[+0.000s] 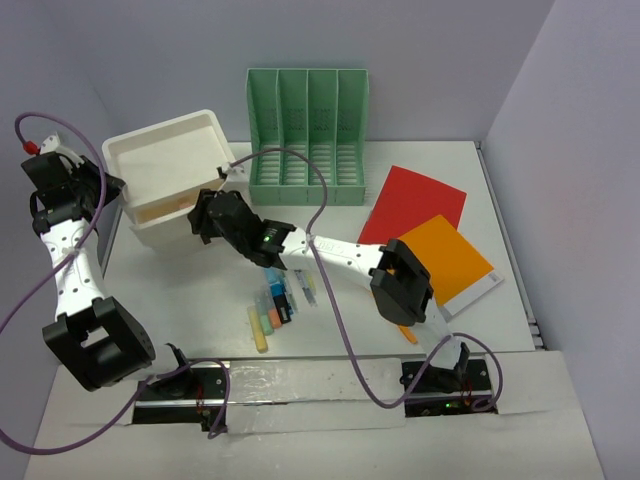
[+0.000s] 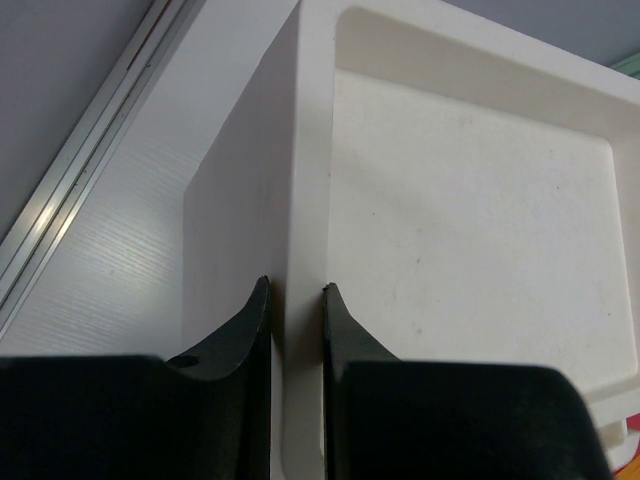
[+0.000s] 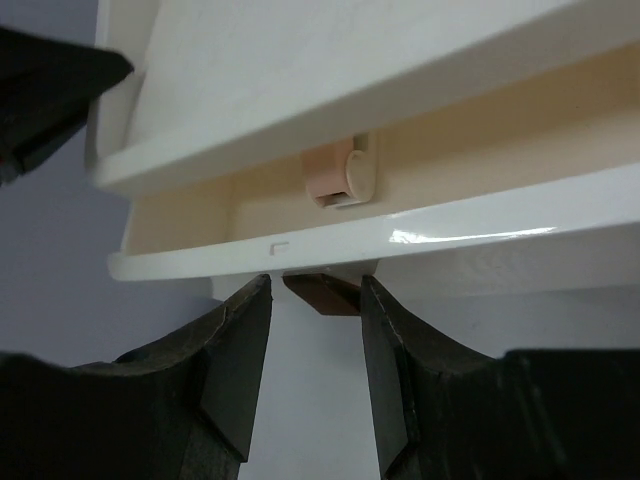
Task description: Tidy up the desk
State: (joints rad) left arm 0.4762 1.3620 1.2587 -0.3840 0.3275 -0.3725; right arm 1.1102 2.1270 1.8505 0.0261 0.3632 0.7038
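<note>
Left gripper (image 2: pixel 297 300) is closed narrow on the side wall of the white box (image 2: pixel 310 120), with one finger outside the wall and one inside the top tray. Right gripper (image 3: pixel 315 300) stands about half open, just under the front lip of a drawer (image 3: pixel 400 235) that sticks a little out of the box. A small brown tab (image 3: pixel 322 295) sits just beyond its fingertips, in line with the gap. I see free space beside the left finger, so nothing is held. Above this gripper, inside the drawer, lies a pale pink piece (image 3: pixel 335 180). The desk (image 1: pixel 200 290) lies below both grippers. In front of the right one some coloured pens (image 1: pixel 275 305) rest on it, and to its right a red sheet (image 1: pixel 418 205).
</note>
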